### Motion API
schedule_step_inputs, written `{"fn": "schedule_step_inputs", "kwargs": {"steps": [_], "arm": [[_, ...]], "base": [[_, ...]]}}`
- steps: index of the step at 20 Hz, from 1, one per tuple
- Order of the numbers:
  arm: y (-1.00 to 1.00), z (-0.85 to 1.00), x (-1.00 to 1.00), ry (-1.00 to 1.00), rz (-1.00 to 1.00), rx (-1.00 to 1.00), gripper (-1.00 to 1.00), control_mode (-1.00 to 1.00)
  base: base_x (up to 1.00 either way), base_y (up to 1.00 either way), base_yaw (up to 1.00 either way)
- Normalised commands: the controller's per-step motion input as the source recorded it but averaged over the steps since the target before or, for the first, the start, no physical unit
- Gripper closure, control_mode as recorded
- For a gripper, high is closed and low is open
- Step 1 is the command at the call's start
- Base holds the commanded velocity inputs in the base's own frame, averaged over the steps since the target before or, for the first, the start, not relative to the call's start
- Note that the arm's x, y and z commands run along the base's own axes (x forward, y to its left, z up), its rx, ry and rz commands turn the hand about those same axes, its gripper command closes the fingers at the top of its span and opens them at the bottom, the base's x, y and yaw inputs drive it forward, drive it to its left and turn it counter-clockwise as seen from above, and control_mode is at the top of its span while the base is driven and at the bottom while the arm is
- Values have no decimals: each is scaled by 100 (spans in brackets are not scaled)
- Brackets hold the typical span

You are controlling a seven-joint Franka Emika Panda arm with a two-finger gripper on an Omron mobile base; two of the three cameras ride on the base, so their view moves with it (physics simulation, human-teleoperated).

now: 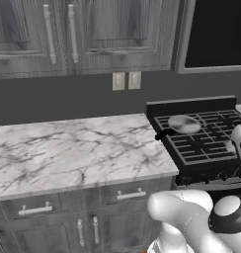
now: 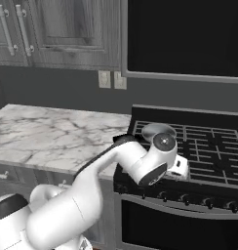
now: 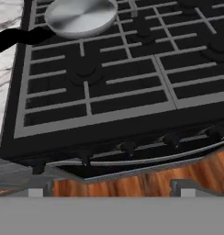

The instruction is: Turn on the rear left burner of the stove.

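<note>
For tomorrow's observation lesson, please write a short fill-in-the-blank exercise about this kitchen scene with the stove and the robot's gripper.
1. The silver frying pan sits on the rear ____ burner of the stove.
2. The pan's handle is coloured ____.
3. The gripper hangs before the stove's knobs with its jaws ____.
4. The counter beside the stove has a ____ pattern.

Missing words: left; black; open; marble

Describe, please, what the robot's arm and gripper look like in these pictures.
The arm is glossy white, built of rounded tubular links, with dark grey caps at the joints. A round dark disc marks its wrist. The gripper shows two small grey, blocky finger tips. No cables are visible, but a white marking shows on the disc.
</note>
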Motion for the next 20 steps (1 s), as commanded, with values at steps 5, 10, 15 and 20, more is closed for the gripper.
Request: {"fn": "schedule_step_inputs", "kwargs": {"steps": [5,10,15,20], "arm": [[-14,-34,-42,-9,16,-12,-100,-100],[0,-38,-16,-15,12,-5,-100,-100],[-9,-59,-19,-55,10,-10,-100,-100],[-45,-63,-32,-73,15,-13,-100,-100]], "base": [[0,0,0],[0,0,0],[0,0,0],[0,0,0]]}}
